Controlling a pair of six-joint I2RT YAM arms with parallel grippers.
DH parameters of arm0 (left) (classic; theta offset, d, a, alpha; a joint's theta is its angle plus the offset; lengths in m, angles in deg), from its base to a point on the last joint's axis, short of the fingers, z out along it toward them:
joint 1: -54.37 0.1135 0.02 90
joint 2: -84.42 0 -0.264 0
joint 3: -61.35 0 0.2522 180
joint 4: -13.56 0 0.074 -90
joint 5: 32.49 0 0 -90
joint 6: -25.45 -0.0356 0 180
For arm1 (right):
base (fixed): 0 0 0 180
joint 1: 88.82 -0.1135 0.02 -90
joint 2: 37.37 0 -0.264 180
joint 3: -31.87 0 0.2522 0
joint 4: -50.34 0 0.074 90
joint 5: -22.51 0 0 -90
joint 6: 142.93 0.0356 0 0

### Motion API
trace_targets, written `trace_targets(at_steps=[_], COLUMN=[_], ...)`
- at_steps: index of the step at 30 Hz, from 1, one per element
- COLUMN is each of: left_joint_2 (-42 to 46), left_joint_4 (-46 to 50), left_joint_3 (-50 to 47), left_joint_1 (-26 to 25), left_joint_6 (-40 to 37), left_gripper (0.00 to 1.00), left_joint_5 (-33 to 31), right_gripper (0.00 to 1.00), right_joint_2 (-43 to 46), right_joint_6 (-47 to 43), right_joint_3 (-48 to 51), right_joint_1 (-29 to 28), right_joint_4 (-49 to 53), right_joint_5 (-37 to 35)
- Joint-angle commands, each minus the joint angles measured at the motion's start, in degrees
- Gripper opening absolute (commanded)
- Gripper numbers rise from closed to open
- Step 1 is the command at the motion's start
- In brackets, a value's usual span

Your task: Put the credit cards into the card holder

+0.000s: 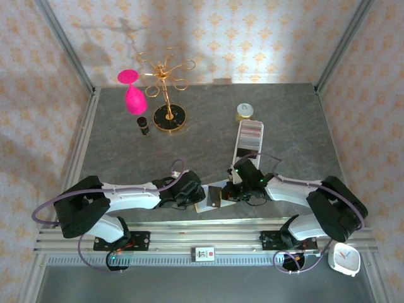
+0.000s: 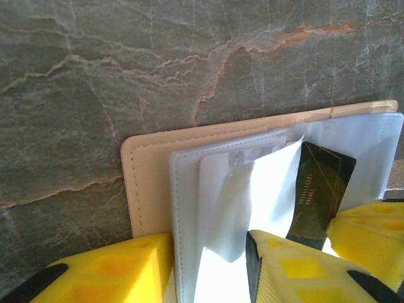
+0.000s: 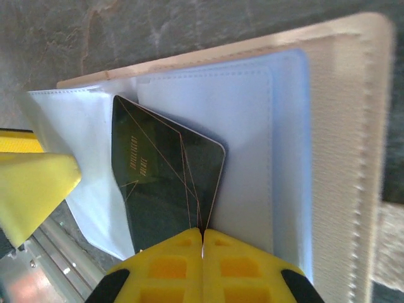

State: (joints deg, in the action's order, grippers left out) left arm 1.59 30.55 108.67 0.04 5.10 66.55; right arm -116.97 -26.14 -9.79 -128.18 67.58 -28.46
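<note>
The right hand point(image 3: 202, 235) pinches a dark credit card point(image 3: 164, 183), skewed over the clear sleeve point(image 3: 252, 126) of the open card holder point(image 3: 356, 126) on the surface point(image 2: 95, 76), while the left hand point(image 2: 205, 255) stands part-open astride that sleeve (not clamping), so the card may snag and shove the holder.
</note>
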Motion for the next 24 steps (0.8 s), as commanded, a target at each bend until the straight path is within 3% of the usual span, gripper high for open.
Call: trace_targets(at_steps=[1, 24], left_joint_2=[-1.15, -1.21], left_joint_4=[3.73, -1.2], left_joint_3=[-2.53, -5.2], left_joint_1=[0.79, 2.14], left_joint_6=[0.67, -0.01], left_gripper=[0.4, 0.38], left_joint_5=[0.12, 2.65], right_gripper=[0.0, 0.0], right_joint_2=[-2.24, -8.17], right_joint_6=[-4.07, -10.46], right_joint_3=[-2.18, -12.5], right_joint_1=[-0.85, -2.22], right_joint_4=[3.98, 9.54], right_joint_5=[2.69, 4.75])
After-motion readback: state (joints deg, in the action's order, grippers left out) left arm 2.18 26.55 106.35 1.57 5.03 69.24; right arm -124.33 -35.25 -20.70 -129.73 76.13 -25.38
